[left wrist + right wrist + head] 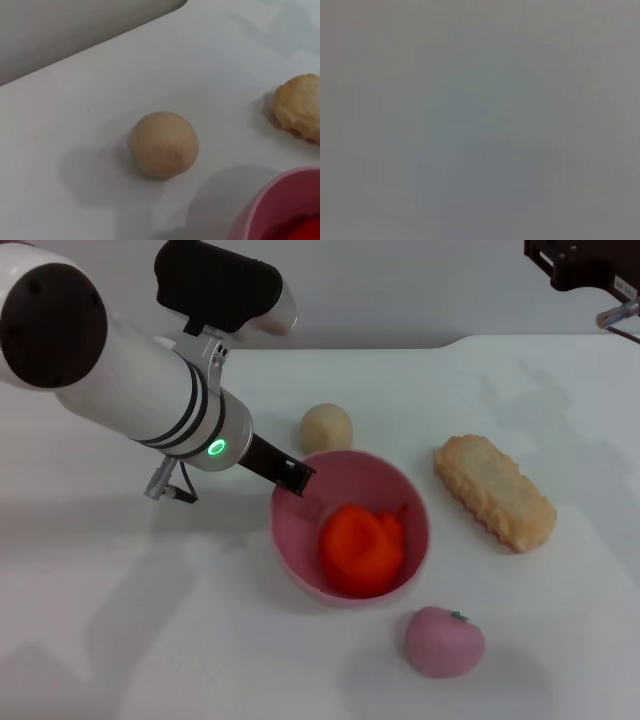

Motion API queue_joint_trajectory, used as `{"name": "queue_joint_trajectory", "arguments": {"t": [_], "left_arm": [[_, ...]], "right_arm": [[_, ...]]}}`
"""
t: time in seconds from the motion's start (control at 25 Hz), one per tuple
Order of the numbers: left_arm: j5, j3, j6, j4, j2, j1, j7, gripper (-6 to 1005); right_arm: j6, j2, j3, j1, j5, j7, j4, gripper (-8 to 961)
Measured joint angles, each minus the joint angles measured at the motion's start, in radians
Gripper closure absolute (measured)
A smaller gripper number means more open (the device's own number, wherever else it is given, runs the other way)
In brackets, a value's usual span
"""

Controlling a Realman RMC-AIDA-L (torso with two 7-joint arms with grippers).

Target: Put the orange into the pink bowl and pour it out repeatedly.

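Note:
The orange (362,548) lies inside the pink bowl (300,570), which stands upright near the middle of the white table. My left gripper (292,475) reaches in from the left, and its dark tip is at the bowl's far-left rim. The left wrist view catches only a piece of the pink bowl's rim (270,200), with a sliver of the orange (305,232) inside it. My right gripper (590,275) hangs parked at the far right corner, well above the table. The right wrist view shows only plain grey.
A beige ball (327,427) (164,145) sits just behind the bowl. A tan biscuit-like toy (495,490) (300,107) lies to the bowl's right. A small pink peach toy (444,641) rests in front of the bowl. The table's back edge (380,345) runs behind the ball.

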Motion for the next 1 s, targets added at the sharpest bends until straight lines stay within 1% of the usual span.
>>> {"name": "queue_joint_trajectory", "arguments": {"t": [0.28, 0.48, 0.68, 0.84, 0.92, 1.0], "left_arm": [[0.0, 0.008, 0.059, -0.01, 0.0, 0.007, -0.004, 919], [0.007, -0.001, 0.082, -0.001, 0.002, 0.008, 0.0, 739], [0.011, -0.034, 0.098, 0.014, 0.004, 0.007, 0.019, 505], [0.049, -0.063, 0.124, 0.063, 0.005, 0.021, 0.043, 352], [0.098, -0.08, 0.185, 0.103, 0.006, 0.049, 0.044, 275], [0.149, -0.089, 0.334, 0.145, 0.005, 0.11, 0.044, 245]], "right_arm": [[0.006, -0.001, 0.006, 0.004, -0.001, 0.0, 0.016, 234], [0.036, -0.002, 0.02, 0.01, 0.001, 0.003, 0.029, 212], [0.041, -0.004, 0.024, 0.014, -0.001, 0.0, 0.033, 173], [0.045, -0.004, 0.021, 0.008, -0.001, -0.006, 0.029, 165], [0.024, -0.003, 0.02, 0.001, -0.001, -0.01, 0.034, 165], [-0.041, -0.002, 0.015, -0.007, 0.006, -0.01, 0.056, 165]]}}
